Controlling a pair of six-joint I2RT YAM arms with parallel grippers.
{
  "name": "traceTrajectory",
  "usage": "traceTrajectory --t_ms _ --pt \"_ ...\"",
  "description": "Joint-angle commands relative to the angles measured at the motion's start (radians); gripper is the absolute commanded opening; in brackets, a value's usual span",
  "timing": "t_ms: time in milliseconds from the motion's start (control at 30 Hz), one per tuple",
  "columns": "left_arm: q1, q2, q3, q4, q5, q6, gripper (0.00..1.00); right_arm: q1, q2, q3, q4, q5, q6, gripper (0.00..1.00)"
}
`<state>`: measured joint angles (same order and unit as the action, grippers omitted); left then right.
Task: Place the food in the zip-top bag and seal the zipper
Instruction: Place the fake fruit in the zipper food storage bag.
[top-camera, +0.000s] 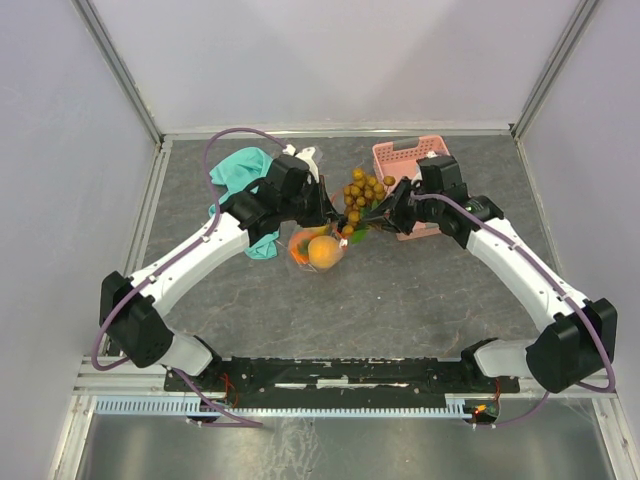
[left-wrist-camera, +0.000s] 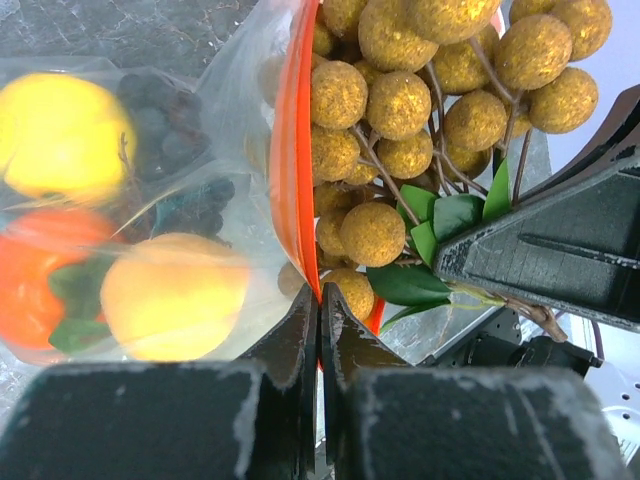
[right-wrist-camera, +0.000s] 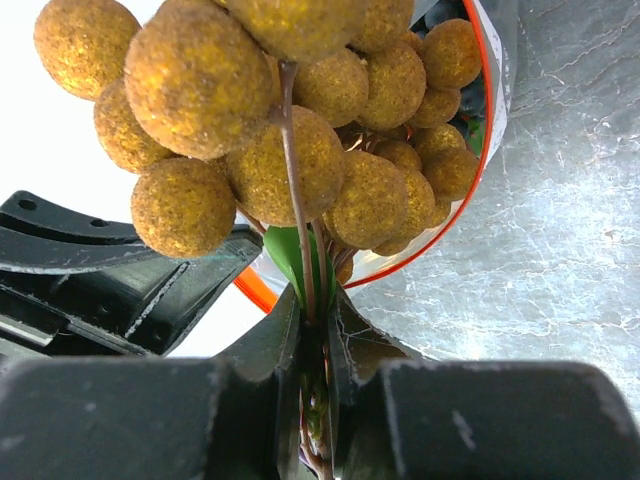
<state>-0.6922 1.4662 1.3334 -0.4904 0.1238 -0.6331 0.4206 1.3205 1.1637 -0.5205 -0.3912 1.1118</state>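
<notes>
The clear zip-top bag (top-camera: 318, 250) lies mid-table with a yellow lemon (left-wrist-camera: 60, 135), orange round fruits (left-wrist-camera: 175, 295) and a dark grape bunch (left-wrist-camera: 170, 130) inside. My left gripper (left-wrist-camera: 319, 292) is shut on the red zipper (left-wrist-camera: 292, 150), holding the bag's mouth edge up. My right gripper (right-wrist-camera: 315, 300) is shut on the stem and green leaves of the brownish-tan berry cluster (right-wrist-camera: 270, 120). The cluster (top-camera: 362, 190) hangs at the bag's open mouth, its lower berries inside the red rim (right-wrist-camera: 470, 180). Both grippers (top-camera: 335, 215) (top-camera: 378, 212) nearly meet there.
A pink slatted basket (top-camera: 408, 160) stands at the back right, just behind the right wrist. A teal-green cloth (top-camera: 240, 175) lies at the back left under the left forearm. Metal frame posts border the grey table (top-camera: 420, 300).
</notes>
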Motion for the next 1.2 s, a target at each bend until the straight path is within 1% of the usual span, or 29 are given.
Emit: traceTrajectory --t_ms 0,167,300,367,633,767,900,1000,1167 --pt "-0.004 -0.002 -0.005 0.065 -0.018 -0.039 0.03 0.023 -0.004 0.017 0.010 -0.022 -0.023 0.02" --pt "-0.004 0.005 -0.010 0.072 0.004 -0.036 0.03 0.043 0.037 0.027 0.031 -0.033 -0.014 0.02" --pt "-0.003 0.002 -0.026 0.073 0.020 -0.033 0.03 0.047 0.025 -0.005 0.101 0.039 0.047 0.02" --pt "-0.004 -0.003 -0.037 0.068 0.025 -0.030 0.03 0.047 0.027 0.008 0.118 0.062 0.065 0.02" --pt "-0.006 -0.015 -0.061 0.041 0.028 -0.013 0.03 0.044 0.072 0.105 0.067 0.079 0.068 0.02" --pt "-0.007 -0.014 -0.052 0.047 0.019 -0.014 0.03 0.050 0.078 0.084 0.093 0.075 0.122 0.02" --pt "-0.018 -0.005 -0.041 0.048 0.008 -0.013 0.03 0.049 0.062 0.093 0.078 0.122 0.136 0.03" --pt "-0.032 0.005 -0.037 0.047 -0.004 -0.002 0.03 0.050 0.055 0.089 0.098 0.136 0.171 0.03" --pt "-0.044 0.011 -0.032 0.023 -0.054 0.021 0.03 0.050 0.064 0.110 0.104 0.137 0.183 0.03"
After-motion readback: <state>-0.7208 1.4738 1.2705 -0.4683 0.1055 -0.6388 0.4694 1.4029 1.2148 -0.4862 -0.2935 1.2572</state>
